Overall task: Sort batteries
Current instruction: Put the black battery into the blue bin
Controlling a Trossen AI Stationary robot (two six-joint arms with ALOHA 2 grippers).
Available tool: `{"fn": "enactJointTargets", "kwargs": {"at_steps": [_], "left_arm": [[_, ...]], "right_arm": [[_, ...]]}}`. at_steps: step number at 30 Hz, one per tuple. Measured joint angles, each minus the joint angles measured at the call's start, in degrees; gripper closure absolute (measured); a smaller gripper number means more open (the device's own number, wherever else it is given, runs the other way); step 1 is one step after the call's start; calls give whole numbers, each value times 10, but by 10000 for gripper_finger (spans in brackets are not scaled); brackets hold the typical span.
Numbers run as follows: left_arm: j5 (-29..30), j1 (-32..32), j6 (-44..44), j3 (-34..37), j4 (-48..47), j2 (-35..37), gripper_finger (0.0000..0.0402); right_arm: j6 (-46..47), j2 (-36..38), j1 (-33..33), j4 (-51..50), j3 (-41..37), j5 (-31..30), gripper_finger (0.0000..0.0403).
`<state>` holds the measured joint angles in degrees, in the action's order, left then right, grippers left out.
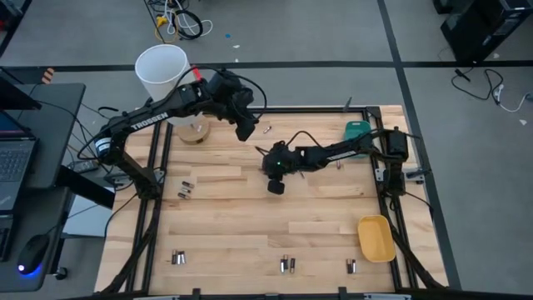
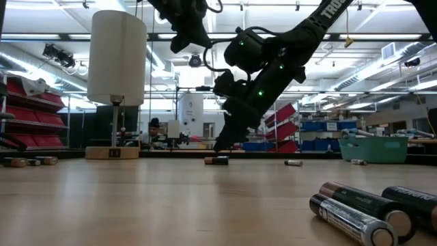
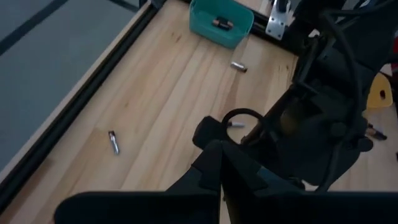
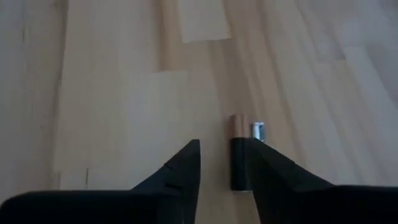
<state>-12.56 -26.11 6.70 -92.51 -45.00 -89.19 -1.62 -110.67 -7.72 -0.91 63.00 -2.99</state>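
While both dark arms reach over the pale wooden plank table (image 1: pixel 250 225), the left arm hangs raised near the far edge beside a white cylindrical paper-shaded lamp (image 1: pixel 162 71) on its round wooden base. Its left gripper (image 1: pixel 246 127) has the jaws pressed together, holding nothing. The right gripper (image 4: pixel 221 168) is lowered to the table's middle, jaws spread; a dark cylindrical battery with a copper-coloured end (image 4: pixel 239 152) lies on the wood between the fingers, just against one of them, with a small silvery battery (image 4: pixel 259 130) beside its tip. A teal plastic tray (image 3: pixel 221 22) at the far right edge holds two batteries; a yellow plastic tray (image 1: pixel 376 237) sits at the near right. Other small batteries lie scattered: groups of two or three along the near edge (image 1: pixel 286 265) and singles on the far half (image 3: pixel 113 141).
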Motion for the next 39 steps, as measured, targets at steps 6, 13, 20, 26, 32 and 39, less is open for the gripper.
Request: {"fn": "enactJointTargets", "kwargs": {"at_steps": [6, 13, 20, 26, 32, 39], "left_arm": [[0, 0, 0, 0, -17, 0, 386], [0, 0, -3, 0, -17, 0, 386], [0, 0, -4, 0, -17, 0, 386], [7, 0, -5, 0, -16, 0, 386], [8, 0, -4, 0, -15, 0, 386], [11, 0, -3, 0, -11, 0, 386]], "right_arm": [[-20, 1, 1, 2, 0, -19, 276], [-47, 1, -10, 1, 0, -1, 277], [-84, 1, -11, -14, 0, 16, 281], [-90, -16, -18, -21, 0, 16, 282], [-86, -25, -29, -24, 0, 18, 288], [-64, -26, -32, -51, 3, 28, 330]]}}
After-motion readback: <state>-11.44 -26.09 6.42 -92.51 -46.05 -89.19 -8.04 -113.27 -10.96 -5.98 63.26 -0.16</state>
